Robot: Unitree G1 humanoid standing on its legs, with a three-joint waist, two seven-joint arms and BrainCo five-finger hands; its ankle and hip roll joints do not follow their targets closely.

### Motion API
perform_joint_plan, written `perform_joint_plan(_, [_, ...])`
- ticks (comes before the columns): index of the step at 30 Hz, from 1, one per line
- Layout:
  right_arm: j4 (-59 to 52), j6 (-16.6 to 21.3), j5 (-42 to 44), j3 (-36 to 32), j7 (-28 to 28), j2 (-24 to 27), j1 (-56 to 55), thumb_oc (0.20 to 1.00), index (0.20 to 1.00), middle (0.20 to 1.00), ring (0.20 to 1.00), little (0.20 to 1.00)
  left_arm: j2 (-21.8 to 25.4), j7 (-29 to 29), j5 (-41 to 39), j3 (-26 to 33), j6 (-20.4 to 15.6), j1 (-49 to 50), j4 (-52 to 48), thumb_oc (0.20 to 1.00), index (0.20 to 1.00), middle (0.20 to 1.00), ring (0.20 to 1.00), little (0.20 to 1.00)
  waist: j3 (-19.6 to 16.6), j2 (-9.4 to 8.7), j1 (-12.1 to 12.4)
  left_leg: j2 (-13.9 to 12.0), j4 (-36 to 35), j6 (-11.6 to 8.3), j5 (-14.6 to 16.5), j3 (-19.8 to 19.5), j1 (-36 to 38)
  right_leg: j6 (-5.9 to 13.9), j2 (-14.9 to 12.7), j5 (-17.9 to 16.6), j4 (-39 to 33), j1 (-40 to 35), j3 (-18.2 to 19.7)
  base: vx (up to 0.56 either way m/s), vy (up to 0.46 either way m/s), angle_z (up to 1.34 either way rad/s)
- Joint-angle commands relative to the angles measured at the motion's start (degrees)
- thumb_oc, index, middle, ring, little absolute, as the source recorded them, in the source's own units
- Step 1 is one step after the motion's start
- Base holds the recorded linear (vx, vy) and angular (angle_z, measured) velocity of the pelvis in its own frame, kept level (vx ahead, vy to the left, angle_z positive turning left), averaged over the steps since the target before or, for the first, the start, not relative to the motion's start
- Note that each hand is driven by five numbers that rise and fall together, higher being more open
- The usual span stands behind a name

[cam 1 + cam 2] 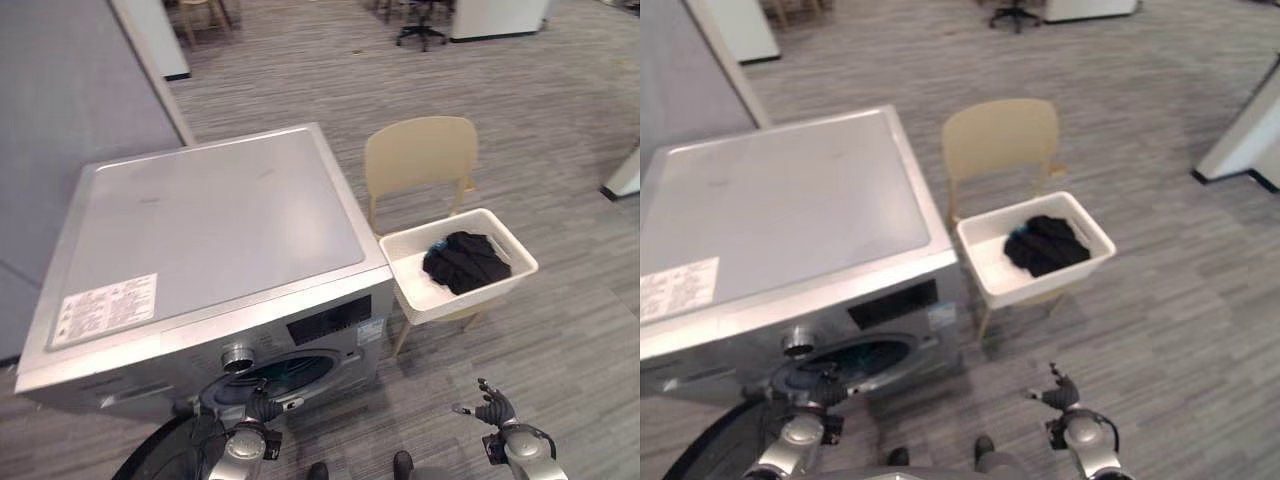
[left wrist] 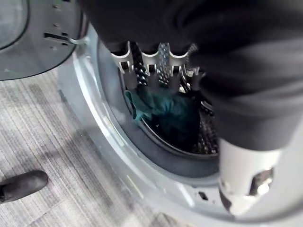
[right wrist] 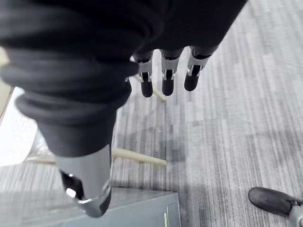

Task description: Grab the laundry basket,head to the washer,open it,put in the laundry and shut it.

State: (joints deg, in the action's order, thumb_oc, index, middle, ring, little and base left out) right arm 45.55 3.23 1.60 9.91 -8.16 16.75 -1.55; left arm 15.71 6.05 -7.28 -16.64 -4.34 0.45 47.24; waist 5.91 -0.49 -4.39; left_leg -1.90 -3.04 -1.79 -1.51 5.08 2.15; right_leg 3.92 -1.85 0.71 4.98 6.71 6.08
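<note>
The left hand (image 2: 156,66) reaches into the washer's (image 1: 210,230) round opening, fingers fairly straight and hanging just above a teal cloth (image 2: 156,106) that lies in the drum (image 2: 184,127); they do not appear to grip it, so the hand reads as released. The door (image 1: 150,455) stands swung open just beside and below this hand, toward the robot's left. The right hand (image 3: 165,78) hovers over bare floor (image 1: 560,340), fingers relaxed and holding nothing.

Farther off, beyond and slightly to the left of the right hand, the basket (image 1: 410,255) sits on a chair (image 1: 420,150) just beside the washer's right flank, with a dark garment (image 1: 465,262) still inside it.

By my reading the loading step is under way: one piece is in the drum, one remains. The next move calls for drawing the left hand clear of the drum rim, then reaching a hand to the basket for the dark garment.

The door's edge and the drum lip hem the left hand in; the right hand has open floor around it, though the chair's legs (image 3: 137,158) stand near.
</note>
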Motion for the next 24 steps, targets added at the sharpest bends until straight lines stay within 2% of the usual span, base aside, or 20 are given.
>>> perform_joint_plan(1, [-2.7,0.9,2.3,-1.0,-1.4,0.8,2.1,1.000,1.000,1.000,1.000,1.000,0.1,1.0,4.6,0.2,-1.6,-3.1,-1.8,1.000,1.000,1.000,1.000,1.000,3.9,-0.76,1.7,0.7,1.6,1.78,6.2,4.6,-2.8,4.11,-1.2,-1.1,-4.0,2.0,-10.6,-0.14,-0.040,-3.07])
perform_joint_plan(2, [-2.7,0.9,2.3,-1.0,-1.4,0.8,2.1,1.000,1.000,1.000,1.000,1.000,0.1,1.0,4.6,0.2,-1.6,-3.1,-1.8,1.000,1.000,1.000,1.000,1.000,3.8,-0.82,1.7,0.7,1.6,1.78,6.1,4.6,-3.0,4.10,-1.2,-1.2,-4.0,2.1,-10.6,-0.06,-0.092,-2.70])
perform_joint_plan(3, [-3.0,1.1,2.4,-1.1,-1.5,0.4,2.0,1.000,1.000,1.000,1.000,1.000,0.3,1.1,5.0,0.1,-1.4,-3.2,-2.2,1.000,1.000,1.000,1.000,1.000,3.8,-0.57,2.0,0.0,1.2,1.54,5.9,6.3,-2.6,3.89,-2.4,-0.5,-3.9,2.0,-15.7,0.06,-0.138,-1.95])
perform_joint_plan(4, [-3.2,1.3,2.7,-1.4,-2.3,-0.3,1.9,1.000,1.000,1.000,1.000,1.000,0.4,1.1,5.0,0.1,-1.2,-3.8,-2.7,1.000,1.000,1.000,1.000,1.000,4.0,0.15,2.8,-2.2,1.1,0.62,7.1,10.7,-0.6,3.86,-5.1,1.6,-2.9,1.0,-26.6,0.06,-0.155,-1.70])
perform_joint_plan(5, [-3.4,1.2,2.7,-1.4,-2.4,-0.5,1.7,1.000,1.000,1.000,1.000,1.000,0.5,1.2,4.9,0.3,-1.1,-3.7,-3.0,1.000,1.000,1.000,1.000,1.000,4.1,0.09,3.0,-2.8,1.2,0.51,7.3,12.7,-0.1,3.70,-5.9,1.9,-3.2,0.2,-29.5,0.07,-0.114,-1.48])
perform_joint_plan(6, [-3.4,1.2,2.7,-1.4,-2.4,-0.5,1.7,1.000,1.000,1.000,1.000,1.000,0.5,1.2,4.9,0.3,-1.1,-3.7,-3.0,1.000,1.000,1.000,1.000,1.000,4.1,0.09,3.0,-2.8,1.2,0.51,7.3,12.7,0.0,3.70,-5.9,1.9,-3.2,0.2,-29.5,0.03,-0.075,-1.42])
perform_joint_plan(7, [-3.7,1.0,2.7,-1.3,-2.6,-0.8,1.6,1.000,1.000,1.000,1.000,1.000,0.5,1.4,5.0,0.3,-0.9,-3.7,-3.1,1.000,1.000,1.000,1.000,1.000,3.8,-0.06,2.8,-3.1,1.2,0.31,7.4,14.7,0.8,3.69,-6.3,1.8,-3.4,-0.2,-30.7,0.14,-0.161,-1.42])
perform_joint_plan(9, [-4.1,0.6,2.9,-1.4,-2.8,-0.9,1.0,1.000,1.000,1.000,1.000,1.000,0.3,1.4,4.7,0.3,-1.0,-3.6,-2.9,1.000,1.000,1.000,1.000,1.000,3.6,0.14,2.0,-3.9,2.5,0.05,8.8,16.8,1.9,3.74,-6.4,2.0,-2.8,0.5,-28.8,0.18,-0.199,-0.92])
perform_joint_plan(10, [-5.0,0.8,3.5,-1.7,-2.6,-0.5,-0.1,1.000,1.000,1.000,1.000,1.000,-0.3,1.1,4.6,0.0,-1.5,-3.2,-3.0,1.000,1.000,1.000,1.000,1.000,4.2,0.57,1.2,-5.5,9.3,-0.18,10.8,17.5,1.2,2.99,-5.5,2.4,-3.6,-0.7,-26.9,0.18,-0.215,-0.58])
perform_joint_plan(11, [-5.3,0.9,3.6,-1.9,-2.4,0.0,-0.5,1.000,1.000,1.000,1.000,1.000,-0.7,0.8,4.1,-0.2,-1.7,-3.0,-3.4,1.000,1.000,1.000,1.000,1.000,5.0,0.72,1.2,-7.0,14.1,-0.19,11.2,17.3,0.0,2.29,-4.9,2.9,-3.8,-1.8,-26.0,0.18,-0.221,-0.49])
perform_joint_plan(12, [-5.3,0.9,3.6,-1.9,-2.4,0.1,-0.6,1.000,1.000,1.000,1.000,1.000,-0.7,0.7,4.1,-0.2,-1.7,-3.0,-3.4,1.000,1.000,1.000,1.000,1.000,5.0,0.83,1.3,-7.3,14.7,-0.29,11.5,17.3,-0.2,2.20,-4.7,2.9,-3.8,-1.9,-26.0,0.09,-0.173,-0.50])
perform_joint_plan(13, [-5.1,0.7,3.3,-1.7,-2.5,1.2,0.0,1.000,1.000,1.000,1.000,1.000,-1.3,0.4,2.4,-0.1,-2.0,-2.8,-4.3,1.000,1.000,1.000,1.000,1.000,7.0,1.22,2.4,-8.6,22.7,-0.85,8.7,13.0,-3.8,0.47,-3.2,3.8,-4.1,-3.4,-24.6,0.04,-0.092,-0.57])
perform_joint_plan(14, [-5.1,0.7,3.3,-1.7,-2.5,1.2,0.0,1.000,1.000,1.000,1.000,1.000,-1.3,0.4,2.4,-0.1,-2.0,-2.8,-4.3,1.000,1.000,1.000,1.000,1.000,7.0,1.27,2.4,-8.7,22.9,-0.87,8.8,13.0,-3.9,0.45,-3.2,3.8,-4.1,-3.4,-24.6,0.13,-0.178,-0.78])
perform_joint_plan(15, [-5.4,0.6,3.6,-1.5,-2.4,1.5,0.0,1.000,1.000,1.000,1.000,1.000,-1.6,0.6,1.5,-0.6,-2.3,-2.9,-4.8,1.000,1.000,1.000,1.000,1.000,7.9,0.81,3.4,-5.7,25.1,-0.94,9.0,6.8,-7.9,-0.23,-2.6,4.6,-4.8,-4.9,-23.5,0.09,-0.092,-0.52])
perform_joint_plan(16, [-5.4,0.6,3.6,-1.5,-2.4,1.5,0.0,1.000,1.000,1.000,1.000,1.000,-1.6,0.6,1.5,-0.5,-2.3,-2.9,-4.8,1.000,1.000,1.000,1.000,1.000,7.8,0.82,3.4,-5.7,25.1,-0.94,9.0,6.7,-7.9,-0.23,-2.6,4.6,-4.8,-4.9,-23.5,0.19,-0.131,-0.34])
perform_joint_plan(17, [-6.6,1.0,3.9,-1.4,-2.5,1.7,-0.1,1.000,1.000,1.000,1.000,1.000,-2.0,1.1,1.7,-1.2,-2.1,-2.6,-5.2,1.000,1.000,1.000,1.000,1.000,8.2,-0.04,4.1,-2.0,22.1,-0.19,9.2,4.2,-11.2,-0.02,-3.1,4.6,-5.5,-5.4,-22.6,0.18,-0.043,-0.37])
perform_joint_plan(19, [-6.9,1.1,3.7,-1.0,-2.6,1.8,-0.1,1.000,1.000,1.000,1.000,1.000,-2.3,1.1,1.9,-1.4,-1.8,-2.4,-5.3,1.000,1.000,1.000,1.000,1.000,8.1,0.12,4.3,-1.0,19.6,-0.21,8.6,3.3,-11.6,0.23,-2.8,5.0,-6.0,-6.0,-22.0,0.17,-0.023,-0.30])
perform_joint_plan(21, [-6.9,1.2,3.4,-0.4,-2.9,2.1,0.3,1.000,1.000,1.000,1.000,1.000,-2.6,1.2,2.0,-1.2,-1.4,-2.3,-5.1,1.000,1.000,1.000,1.000,1.000,7.9,0.69,4.9,1.0,13.8,-0.43,5.1,1.8,-12.9,0.39,-1.6,5.7,-6.6,-6.9,-21.4,0.27,0.007,-0.14])
perform_joint_plan(22, [-6.0,1.2,3.2,-0.2,-3.1,2.2,0.9,1.000,1.000,1.000,1.000,1.000,-2.7,1.1,2.1,-1.2,-1.2,-2.1,-4.8,1.000,1.000,1.000,1.000,1.000,7.7,1.65,5.9,2.3,8.2,-0.97,0.9,0.6,-14.8,0.38,0.2,6.9,-7.0,-8.5,-20.5,0.38,0.020,-0.10])
perform_joint_plan(24, [-5.8,1.2,3.1,-0.1,-3.2,2.2,1.0,1.000,1.000,1.000,1.000,1.000,-2.5,1.1,2.1,-1.2,-1.3,-2.0,-4.8,1.000,1.000,1.000,1.000,1.000,7.7,1.92,6.4,2.7,6.3,-1.25,-0.7,0.5,-15.8,0.24,0.9,7.7,-7.0,-9.4,-20.2,0.30,0.028,0.03])
